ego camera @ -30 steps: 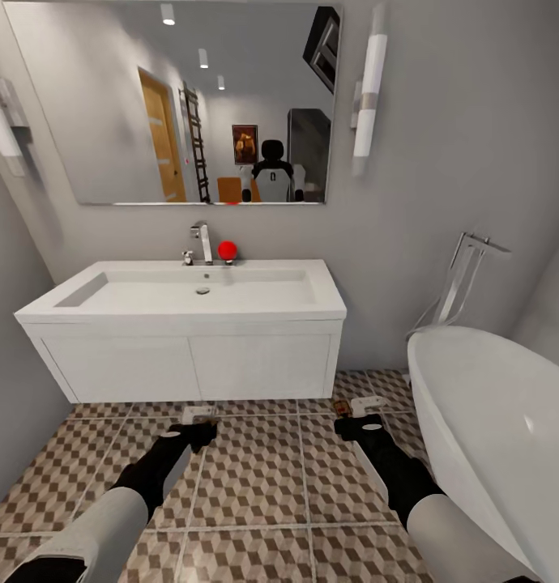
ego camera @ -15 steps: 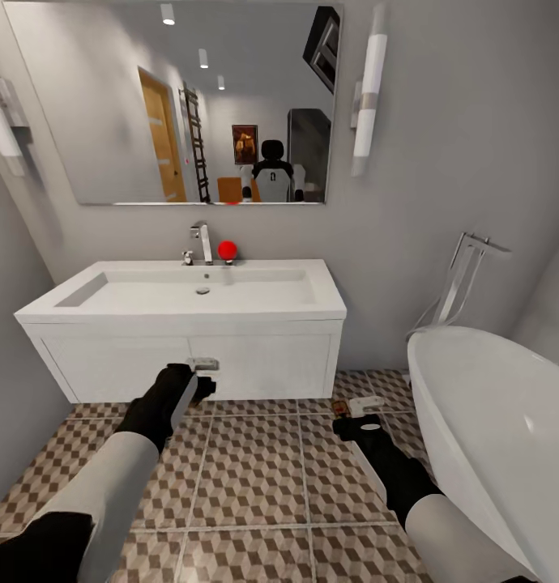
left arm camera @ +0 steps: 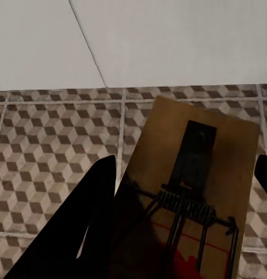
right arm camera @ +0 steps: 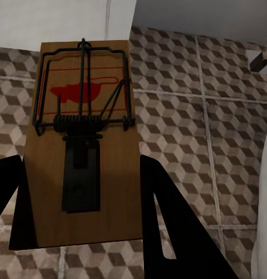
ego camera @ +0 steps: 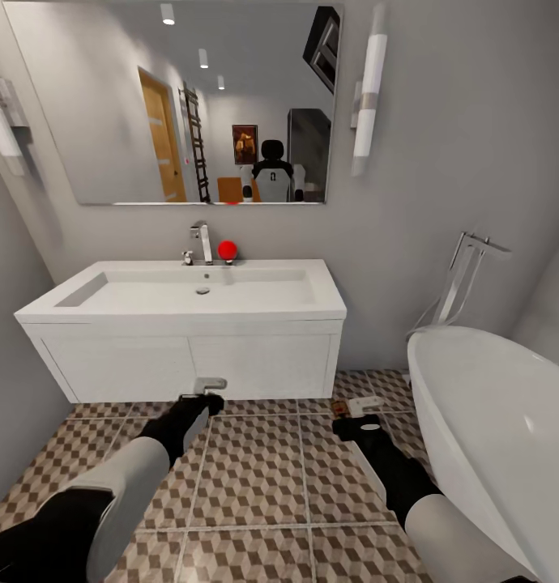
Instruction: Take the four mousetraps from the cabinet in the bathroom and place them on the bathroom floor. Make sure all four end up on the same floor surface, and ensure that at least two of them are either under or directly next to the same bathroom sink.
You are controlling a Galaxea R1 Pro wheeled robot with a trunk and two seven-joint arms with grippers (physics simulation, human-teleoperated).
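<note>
Left tool [ego camera: 205,395] grasping flat brown wooden mousetrap [left arm camera: 194,192] | low before white vanity sink [ego camera: 190,301], 12 o'clock | lower flat onto cube-patterned floor tiles [ego camera: 255,470] | right tool [ego camera: 356,423] apparently grasping another [right arm camera: 84,151].

White forearms, black wrists

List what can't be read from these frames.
- Left wrist view: mousetrap cut off by the frame edge; contact with the bathroom floor unclear.
- Head view: left tool and right tool trap details too small.
- Head view: bathtub hides the floor behind it.
</note>
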